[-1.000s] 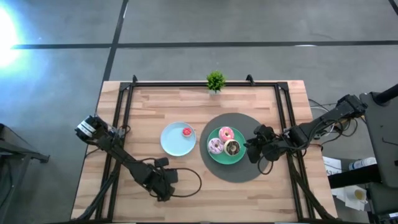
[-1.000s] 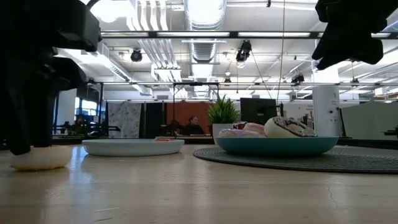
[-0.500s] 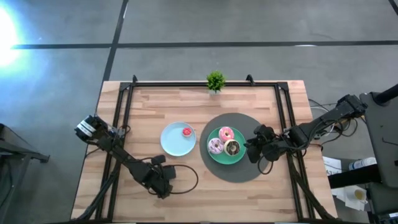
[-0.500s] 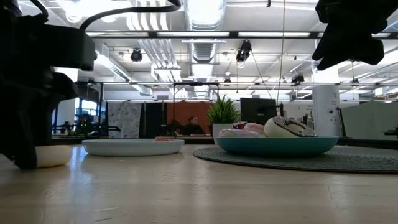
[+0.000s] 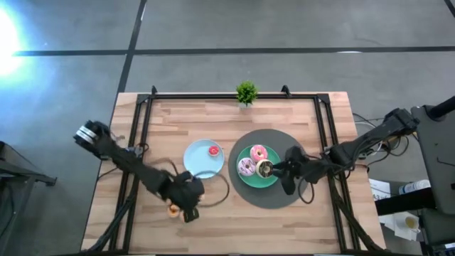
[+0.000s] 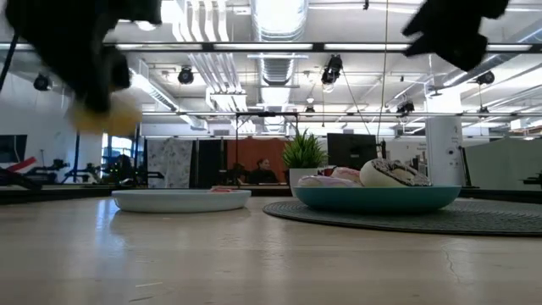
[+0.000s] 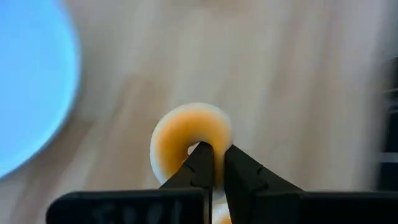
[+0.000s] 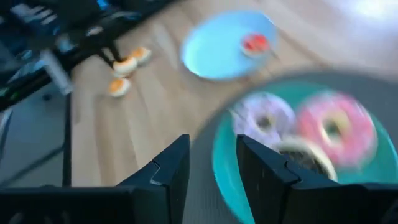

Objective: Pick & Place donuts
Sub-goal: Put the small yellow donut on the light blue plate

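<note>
Near the table's front left, lifted clear of the wood since a second ago: the left gripper (image 7: 212, 163), then open beside a small yellow-orange donut (image 7: 186, 138) resting on the surface, now pinching that ring through its hole. Raised with it, seen high at the left of the low view (image 6: 106, 114), and from above just off the front edge of the light-blue plate (image 5: 195, 165). Shifted too, slightly toward the plates: the right gripper (image 8: 211, 163), fingers spread and holding nothing, above the rim of the green plate (image 5: 245, 178).

Unmoved on the light-blue plate, a small red donut (image 5: 213, 151); on the green plate, a pink donut (image 5: 258, 152), a pale pink donut (image 5: 247, 167) and a chocolate donut (image 5: 265, 168). Beneath the green plate, a round dark mat (image 5: 274, 195).

Open wood across the front and back of the table (image 5: 213, 117); black rails along both sides; a small potted plant (image 5: 246, 92) at the far edge. Beyond, grey floor and a ceiling of ducts and lights.
</note>
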### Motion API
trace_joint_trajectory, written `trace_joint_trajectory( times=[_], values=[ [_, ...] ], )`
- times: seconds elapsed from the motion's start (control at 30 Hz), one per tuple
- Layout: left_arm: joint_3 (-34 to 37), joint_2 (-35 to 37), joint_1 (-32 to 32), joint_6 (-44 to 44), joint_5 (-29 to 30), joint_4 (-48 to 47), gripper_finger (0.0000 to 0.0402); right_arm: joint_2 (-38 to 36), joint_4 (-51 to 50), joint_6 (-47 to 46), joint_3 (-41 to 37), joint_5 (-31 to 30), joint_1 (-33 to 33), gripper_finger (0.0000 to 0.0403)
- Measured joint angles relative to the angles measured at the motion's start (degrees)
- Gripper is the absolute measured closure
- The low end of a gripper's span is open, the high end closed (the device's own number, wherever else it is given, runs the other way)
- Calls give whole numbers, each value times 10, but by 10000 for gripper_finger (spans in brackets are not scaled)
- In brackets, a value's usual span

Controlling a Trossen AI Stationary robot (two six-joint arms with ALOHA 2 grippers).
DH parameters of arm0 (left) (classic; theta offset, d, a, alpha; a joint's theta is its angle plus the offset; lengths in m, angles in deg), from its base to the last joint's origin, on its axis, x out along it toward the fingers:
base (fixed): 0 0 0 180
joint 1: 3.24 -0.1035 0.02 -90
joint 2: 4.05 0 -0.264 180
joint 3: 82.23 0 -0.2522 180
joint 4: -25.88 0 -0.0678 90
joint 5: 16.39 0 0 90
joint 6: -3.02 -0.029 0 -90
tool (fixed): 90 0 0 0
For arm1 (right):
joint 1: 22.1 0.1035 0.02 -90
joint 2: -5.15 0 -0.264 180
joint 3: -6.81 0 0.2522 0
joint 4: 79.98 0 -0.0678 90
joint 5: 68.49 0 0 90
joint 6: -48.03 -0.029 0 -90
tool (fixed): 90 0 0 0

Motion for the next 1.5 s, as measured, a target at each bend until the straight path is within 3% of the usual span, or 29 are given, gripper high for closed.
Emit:
trace_joint_trajectory(
  times=[0.13,0.27,0.4,0.67,0.87,1.17,1.5],
  values=[
    [1,67,-69,-24,-134,126,401,46,118,152,4,1,-3,280],
    [1,101,-131,-35,-205,217,401,110,159,233,44,3,-7,280],
    [2,100,-179,-32,-283,241,401,170,128,313,114,3,-13,280],
    [2,79,-214,-35,-364,256,401,216,-6,422,236,4,-41,277],
    [-1,73,-236,-51,-373,261,401,264,-7,547,300,69,-57,242],
    [-1,80,-243,-74,-375,260,401,319,-8,620,369,94,-67,175],
    [-1,80,-249,-84,-371,260,401,351,-11,627,402,118,-83,176]
  ],
)
